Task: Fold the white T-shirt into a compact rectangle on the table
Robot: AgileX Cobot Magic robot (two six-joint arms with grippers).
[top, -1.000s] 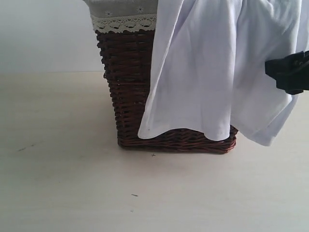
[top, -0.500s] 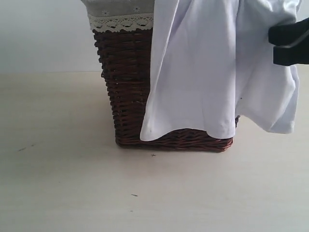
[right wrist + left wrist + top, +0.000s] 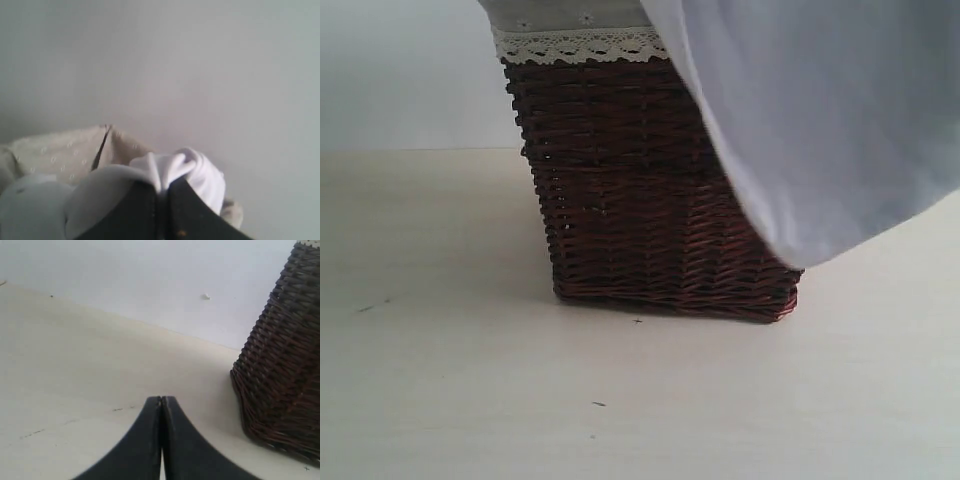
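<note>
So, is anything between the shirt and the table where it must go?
Only the basket: the shirt, pinched in the right fingers, hangs across its right part in the exterior view. The table in front of the basket shows just a few specks.

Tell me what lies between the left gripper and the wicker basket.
Only bare table. The left wrist view shows the shut left gripper and the wicker basket with nothing else between them.

T-shirt (image 3: 840,120): white, unfolded, hanging in a smooth drape, upper right of exterior frame; curved lower edge off the table (image 3: 470,400). The table: pale beige, flat, few dark specks, lower frame.
</note>
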